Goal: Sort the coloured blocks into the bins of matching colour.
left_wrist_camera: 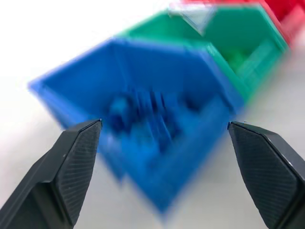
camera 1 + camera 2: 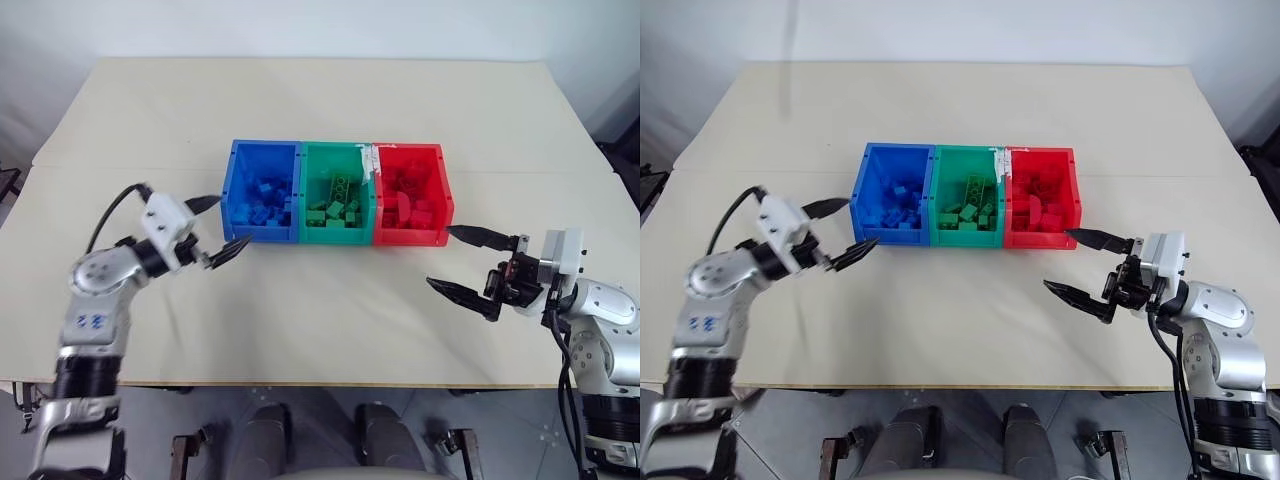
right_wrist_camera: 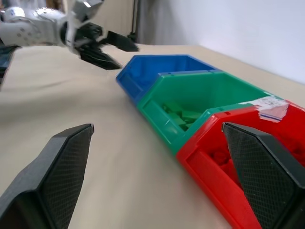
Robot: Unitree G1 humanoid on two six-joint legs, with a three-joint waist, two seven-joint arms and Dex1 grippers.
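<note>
Three joined bins stand mid-table: a blue bin (image 2: 265, 144), a green bin (image 2: 335, 145) and a red bin (image 2: 408, 147). Blue blocks (image 2: 266, 200) lie in the blue bin, green blocks (image 2: 338, 207) in the green one, red blocks (image 2: 410, 195) in the red one. My left gripper (image 2: 232, 220) is open and empty at the blue bin's front left corner, facing into it (image 1: 164, 124). Off the red bin's front right corner, my right gripper (image 2: 438, 256) hangs open and empty above the table, facing along the row of bins (image 3: 157, 125).
The bins rest on a beige table (image 2: 320, 100) with bare surface all around them. A strip of white tape (image 2: 368, 155) sits on the rim between the green and red bins. The table's front edge runs just below both arms.
</note>
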